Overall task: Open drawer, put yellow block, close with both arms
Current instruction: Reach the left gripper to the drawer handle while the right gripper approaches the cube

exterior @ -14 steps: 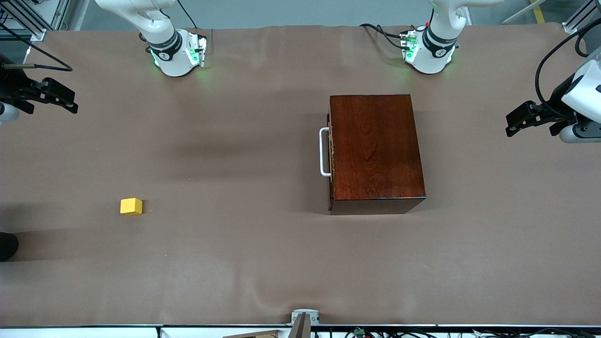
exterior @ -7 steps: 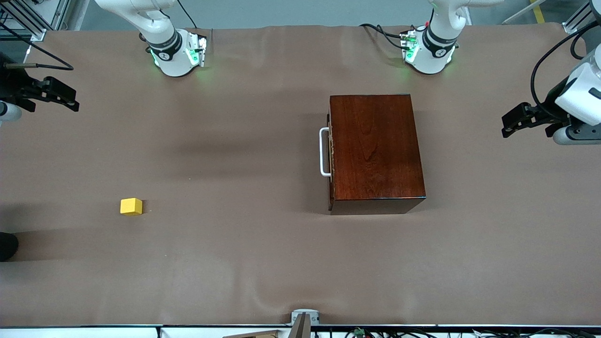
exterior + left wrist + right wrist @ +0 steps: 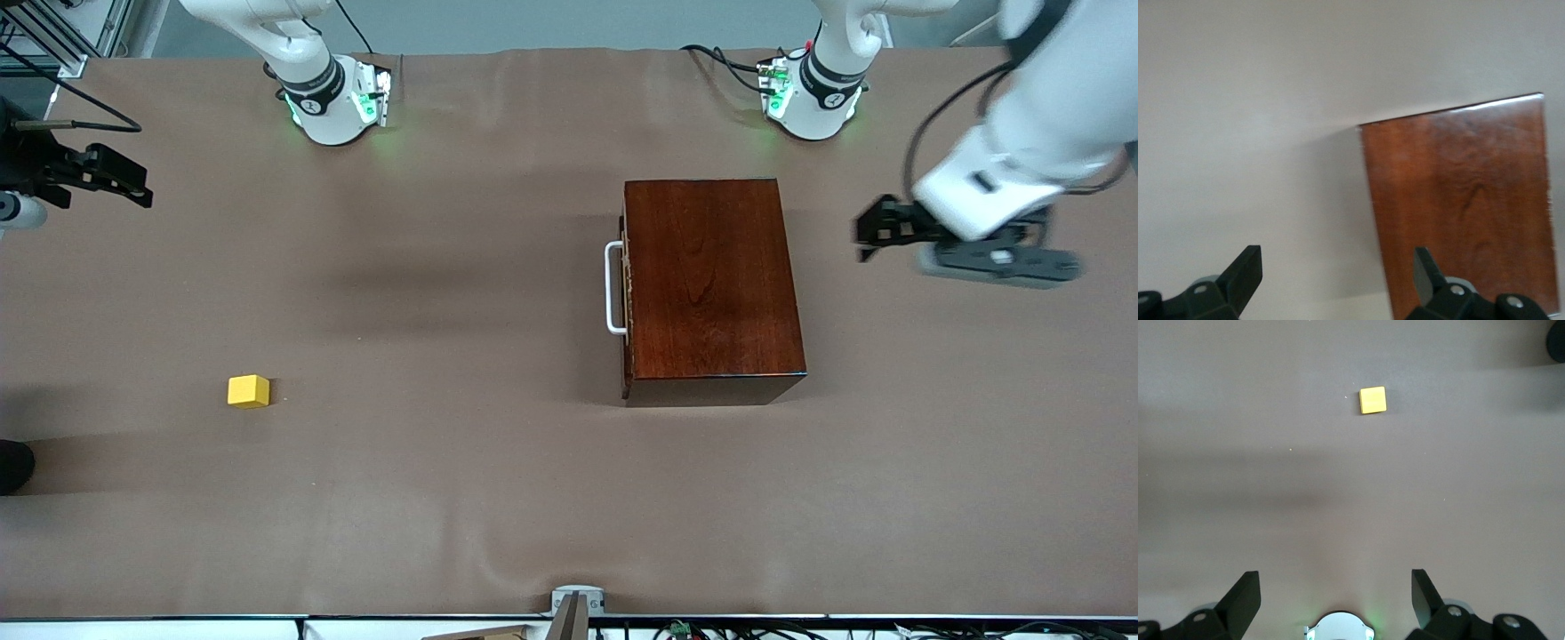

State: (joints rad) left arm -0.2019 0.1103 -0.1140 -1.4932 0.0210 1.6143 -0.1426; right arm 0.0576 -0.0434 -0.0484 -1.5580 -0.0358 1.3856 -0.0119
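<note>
The yellow block [image 3: 248, 391] lies nearest the front camera, at eight o'clock on the table [image 3: 498, 498]. The wooden box [image 3: 711, 284], at two o'clock, has its drawer [image 3: 626, 286] shut. At three o'clock the left gripper [image 3: 876, 233] hovers above bare cloth, fingers apart; at nine o'clock the right gripper [image 3: 124, 182] hangs empty, spread wide.

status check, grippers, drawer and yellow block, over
Left gripper open, empty, over table beside wooden box. Right gripper open, empty, at right arm's end. Drawer shut, yellow block on table, path clear.
</note>
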